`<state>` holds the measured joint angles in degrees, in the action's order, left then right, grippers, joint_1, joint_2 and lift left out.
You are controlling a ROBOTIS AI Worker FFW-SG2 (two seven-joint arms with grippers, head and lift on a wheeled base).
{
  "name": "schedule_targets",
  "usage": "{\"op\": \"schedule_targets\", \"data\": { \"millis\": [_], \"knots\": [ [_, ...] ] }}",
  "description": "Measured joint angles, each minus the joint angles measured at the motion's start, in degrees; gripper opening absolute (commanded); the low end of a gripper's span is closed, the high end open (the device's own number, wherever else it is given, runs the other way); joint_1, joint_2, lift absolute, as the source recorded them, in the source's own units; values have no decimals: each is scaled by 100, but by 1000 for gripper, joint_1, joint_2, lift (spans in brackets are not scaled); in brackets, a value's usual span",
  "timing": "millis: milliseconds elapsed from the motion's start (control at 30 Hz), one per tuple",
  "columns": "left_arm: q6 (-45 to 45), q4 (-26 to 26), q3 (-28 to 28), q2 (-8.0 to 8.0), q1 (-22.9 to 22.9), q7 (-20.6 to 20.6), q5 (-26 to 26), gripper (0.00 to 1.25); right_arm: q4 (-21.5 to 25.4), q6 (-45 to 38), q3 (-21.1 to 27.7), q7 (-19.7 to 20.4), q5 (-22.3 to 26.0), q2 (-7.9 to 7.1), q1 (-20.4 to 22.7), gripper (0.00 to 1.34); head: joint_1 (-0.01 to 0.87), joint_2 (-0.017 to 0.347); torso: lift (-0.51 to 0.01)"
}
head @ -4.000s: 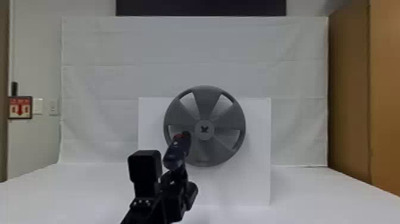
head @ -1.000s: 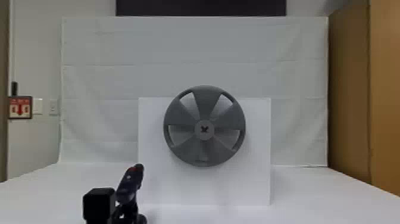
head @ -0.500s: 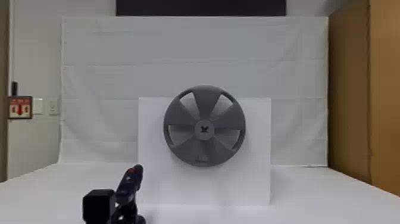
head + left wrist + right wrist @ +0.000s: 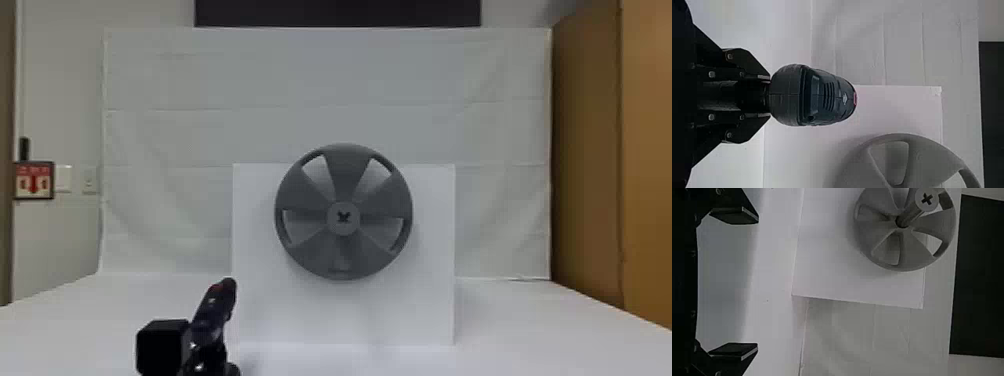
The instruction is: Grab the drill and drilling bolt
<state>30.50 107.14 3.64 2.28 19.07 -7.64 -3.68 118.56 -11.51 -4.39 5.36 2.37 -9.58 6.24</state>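
grey wheel (image 4: 345, 177) first: the bolt (image 4: 344, 225) sits right in its middle, and the right wrist view shows the bolt poking straight out of it, with a cross on its flat end. the drill (image 4: 214, 311) is to the left of the wheel and lower down, apart from it. so the bolt is up and to the right of the drill. the left gripper (image 4: 769, 96) has the drill pinched tight between its fingers, so that is the arm for this job. the right gripper (image 4: 757, 282) is wide apart with nothing in it, and apart from the wheel.

the drill's body looks long, and i think its nose points off toward the wheel's board (image 4: 400, 320). next, i guess, the left gripper has to open and let go of the drill. if it comes in crooked, it could slip off.

the drill's nose is hidden behind its own fat body. i can't tell how far in front of the wheel it is. the low part of the left arm is cut off.
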Motion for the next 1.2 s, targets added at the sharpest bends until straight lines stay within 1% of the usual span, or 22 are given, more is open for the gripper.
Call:
{"op": "schedule_targets", "data": {
  "millis": [100,133,167,200,233,300,467,600,700,767,1200],
  "knots": [
    [0,0,-16,0,0,0,5,74,0,5,0,0,0,0,0,1180,-15,51,-398],
    [0,0,-18,0,0,3,6,124,0,7,0,0,0,0,0,1180,-15,51,-398],
    [0,0,-18,0,0,7,6,238,0,8,0,0,0,0,0,1178,-15,51,-398],
    [-3,0,-18,0,0,8,5,439,0,8,0,0,0,0,0,1180,-15,51,-398],
    [-9,0,-17,0,-2,9,5,561,0,8,0,0,0,0,0,1178,-15,51,-398],
    [-38,-2,-14,0,-12,9,4,732,0,10,0,0,0,0,0,1180,-15,51,-398],
    [-92,-8,-13,0,-32,24,1,792,-1,11,4,0,0,0,5,1178,-15,51,-398],
    [-97,-9,-8,0,-38,29,11,927,-1,10,7,0,0,0,9,1178,-15,51,-398],
    [-97,-9,1,0,-43,32,26,997,-1,10,8,0,0,0,9,1178,-15,51,-398],
    [-97,-9,4,0,-44,34,38,1014,-1,10,8,0,0,0,9,1178,-15,51,-398],
    [-97,-9,22,0,-51,44,92,1022,-1,10,10,0,0,0,9,1178,-15,51,-398]
  ]
}}
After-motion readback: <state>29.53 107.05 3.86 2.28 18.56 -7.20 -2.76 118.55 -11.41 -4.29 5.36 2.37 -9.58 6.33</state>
